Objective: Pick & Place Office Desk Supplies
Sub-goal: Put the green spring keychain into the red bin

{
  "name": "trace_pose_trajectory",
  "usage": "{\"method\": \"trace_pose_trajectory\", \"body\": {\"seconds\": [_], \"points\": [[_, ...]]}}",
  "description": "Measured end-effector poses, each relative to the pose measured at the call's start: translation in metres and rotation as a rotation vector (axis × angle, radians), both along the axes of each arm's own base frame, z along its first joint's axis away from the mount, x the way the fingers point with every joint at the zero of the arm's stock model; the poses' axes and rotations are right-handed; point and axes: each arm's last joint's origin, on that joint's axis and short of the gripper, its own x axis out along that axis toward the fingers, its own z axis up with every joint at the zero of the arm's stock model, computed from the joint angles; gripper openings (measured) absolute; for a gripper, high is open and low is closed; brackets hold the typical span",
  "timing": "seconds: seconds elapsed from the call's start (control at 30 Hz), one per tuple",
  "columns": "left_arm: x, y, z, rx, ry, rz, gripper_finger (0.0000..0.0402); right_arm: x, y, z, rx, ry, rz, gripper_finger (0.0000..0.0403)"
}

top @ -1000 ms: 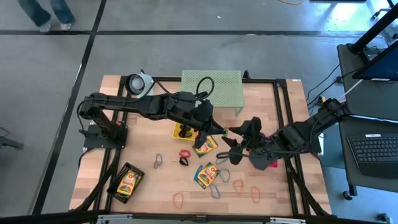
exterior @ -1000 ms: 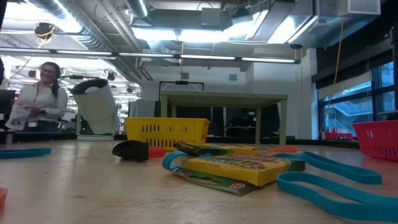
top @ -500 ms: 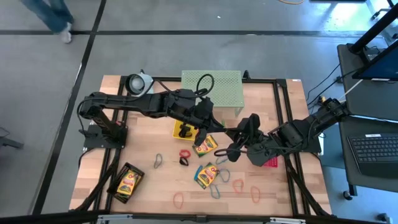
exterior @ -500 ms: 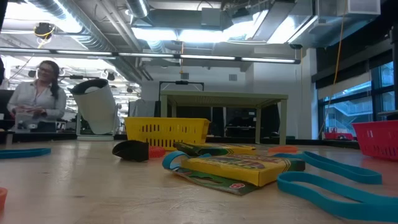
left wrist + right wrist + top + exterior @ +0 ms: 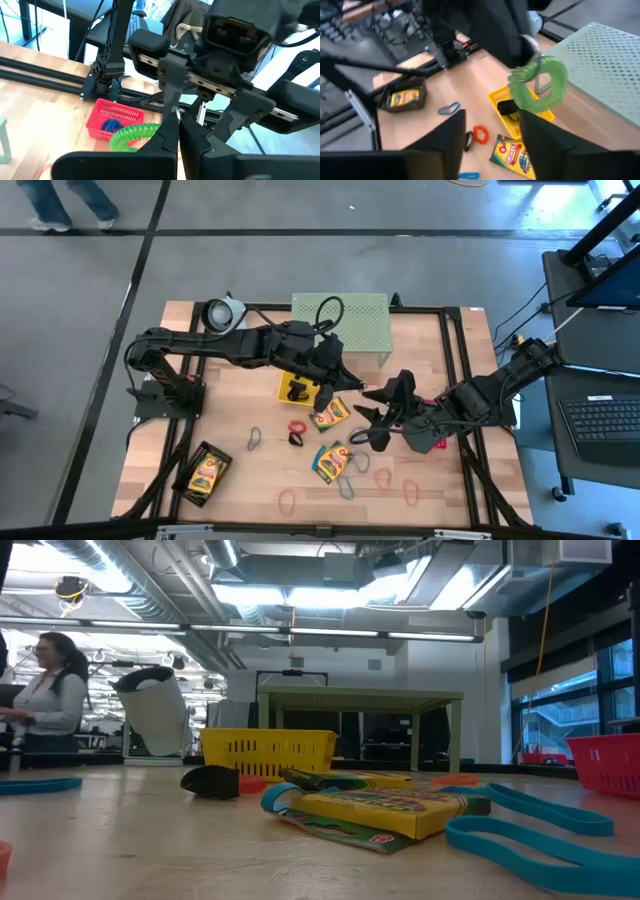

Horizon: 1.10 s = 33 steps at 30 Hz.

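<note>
A green coiled loop (image 5: 540, 82) hangs from my left gripper (image 5: 350, 387) over the table's middle, beside the yellow mesh tray (image 5: 297, 389). That gripper is shut on it. My right gripper (image 5: 492, 140) is open and faces the coil from the table's right, a short way off; the left wrist view shows it (image 5: 220, 120) just beyond the coil (image 5: 131, 136). Crayon boxes (image 5: 331, 415) (image 5: 333, 462) lie flat on the table, and another lies in the black tray (image 5: 205, 473). A red loop (image 5: 297, 427), a black clip (image 5: 296, 439) and further coloured loops (image 5: 345, 485) lie around them. My left gripper pinches the green coiled loop between its two shut fingers (image 5: 167, 132) at one spot on the ring (image 5: 536, 62). The ring hangs below the fingers, lifted clear of the table and of the yellow tray.
The pale green mesh shelf (image 5: 345, 320) stands at the far edge. A pink mesh tray (image 5: 114, 116) holding blue loops sits at the right under my right arm. Black frame rails (image 5: 455, 360) border the table. A person stands in the room beyond (image 5: 45, 690).
The left gripper has kept its hold on the green coil near the yellow tray. The right gripper has stayed close in front of it with only small shifts. A person has moved in the room beyond the table.
</note>
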Motion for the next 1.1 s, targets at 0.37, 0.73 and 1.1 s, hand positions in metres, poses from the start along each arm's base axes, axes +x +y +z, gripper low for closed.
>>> {"method": "trace_pose_trajectory", "body": {"seconds": [0.37,0.73,1.1], "points": [[0.0002,-0.0006,0.0015,-0.053,-0.001,-0.008,0.0001,-0.0009,-0.0028,0.0022,-0.004,-0.056,-0.089,0.0247],[0.0007,-0.0015,0.005,-0.083,-0.03,-0.021,0.0001,-0.0004,-0.0047,0.0026,-0.022,-0.052,-0.089,0.02],[0.0001,-0.005,0.0056,-0.097,-0.031,-0.064,0.0001,0.0028,-0.0097,0.0021,-0.035,-0.025,-0.072,0.0159]]}}
